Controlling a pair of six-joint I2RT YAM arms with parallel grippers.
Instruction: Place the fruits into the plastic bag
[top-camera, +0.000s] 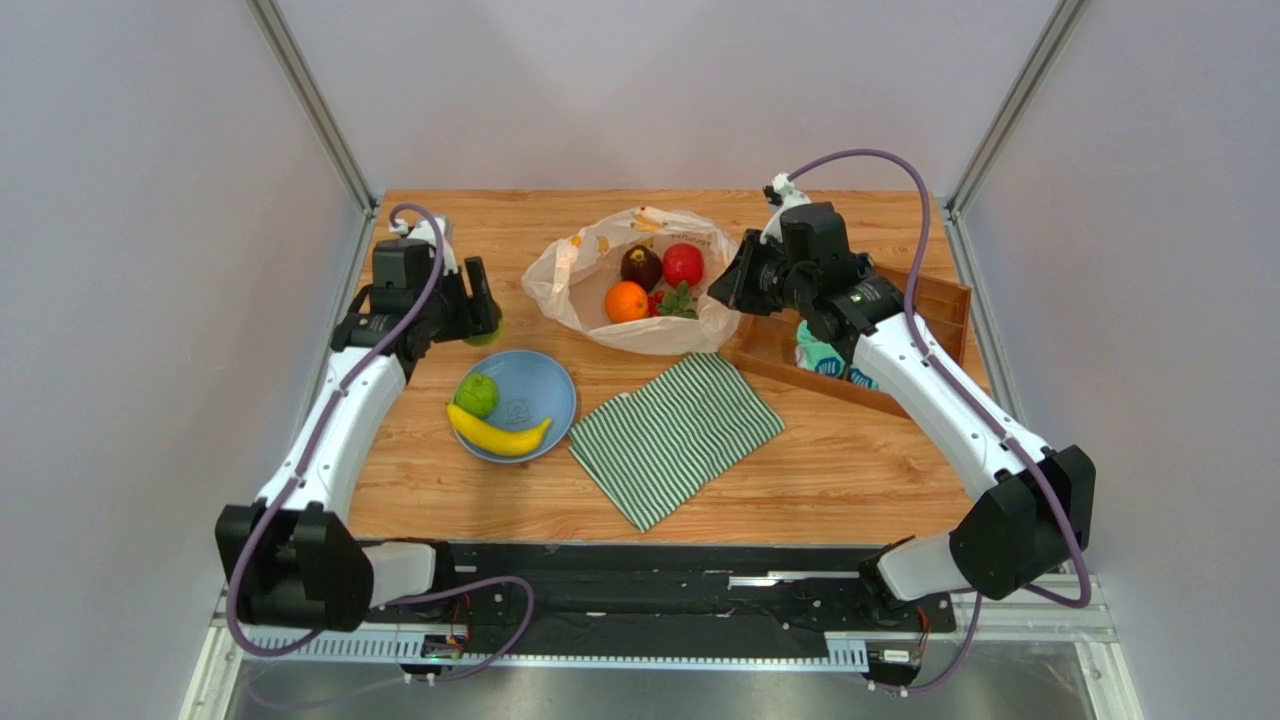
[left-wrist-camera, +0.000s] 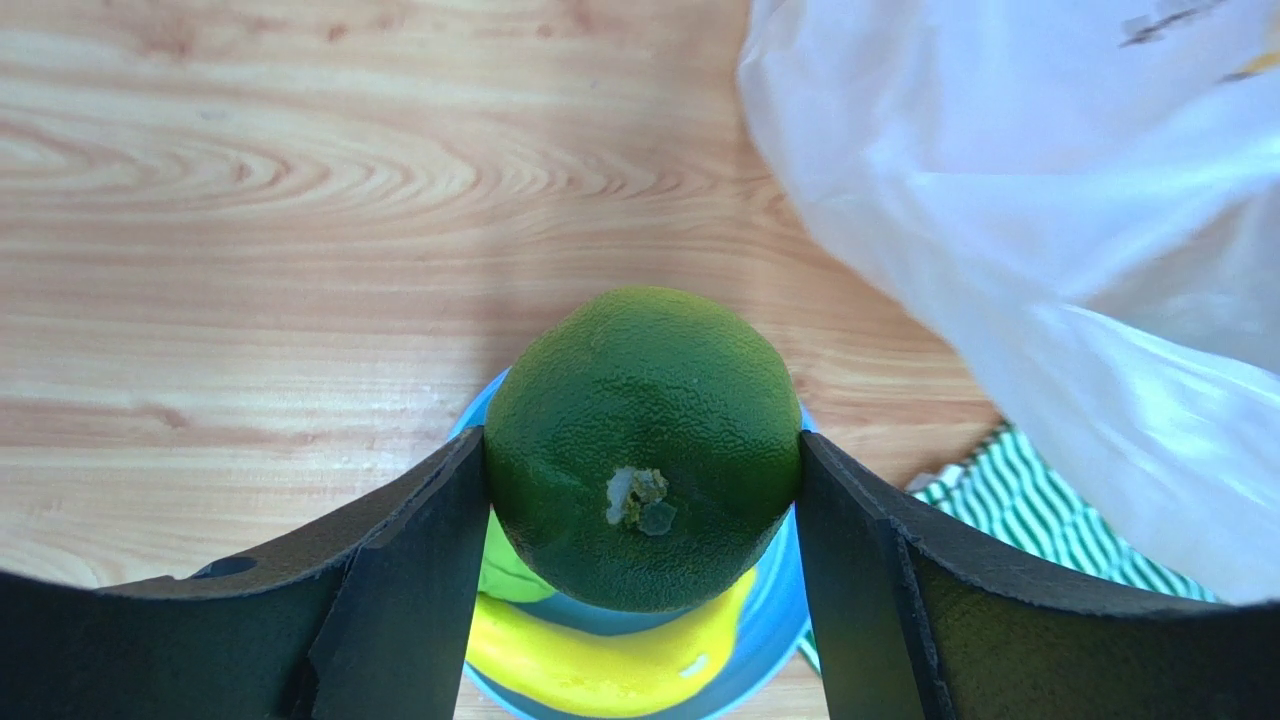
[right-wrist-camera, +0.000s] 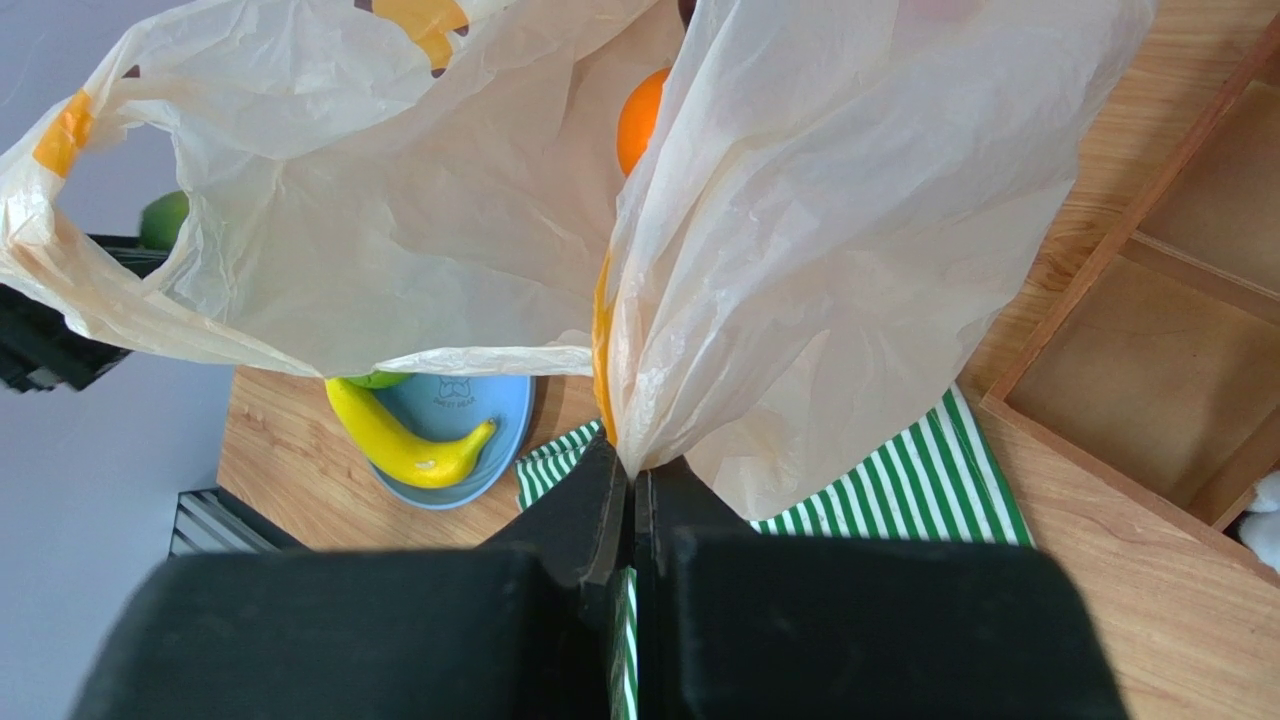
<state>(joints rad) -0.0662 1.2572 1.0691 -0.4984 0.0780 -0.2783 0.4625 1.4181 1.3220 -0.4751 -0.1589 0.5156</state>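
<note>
The left hand (left-wrist-camera: 643, 465) grips a dark green round fruit (left-wrist-camera: 639, 398) with pebbled skin across its widest part. Its fingers are spread wide around the fruit, which is in the air just left of the thin translucent whitish plastic bag (top-camera: 579, 278). The right hand (right-wrist-camera: 631, 483) is pinched tight on the bag's right edge, holding the mouth up.

The fruit looks firm and light, and its rough skin is unlikely to slip, so the hold at its middle seems sound. The bag is soft and limp. It would probably sag shut if released, so the rim is the place to hold it.

I count seven fruits and vegetables. Four lie inside the bag:
- one orange (top-camera: 625, 302)
- one dark purple-brown fruit (top-camera: 642, 266)
- one red apple (top-camera: 682, 264)
- one cluster of small red berries with leaves (top-camera: 675, 302)

Two sit on the one round blue plate (top-camera: 553, 378), nearer than the bag and to its left. These are one light green cabbage (top-camera: 476, 395) and one yellow banana (top-camera: 499, 437), probably best taken across its middle. The seventh is in the left hand.

One green-striped cloth (top-camera: 676, 435) lies in front of the bag, and one wooden tray (right-wrist-camera: 1187, 195) sits to its right — all on the table (top-camera: 842, 465).
</note>
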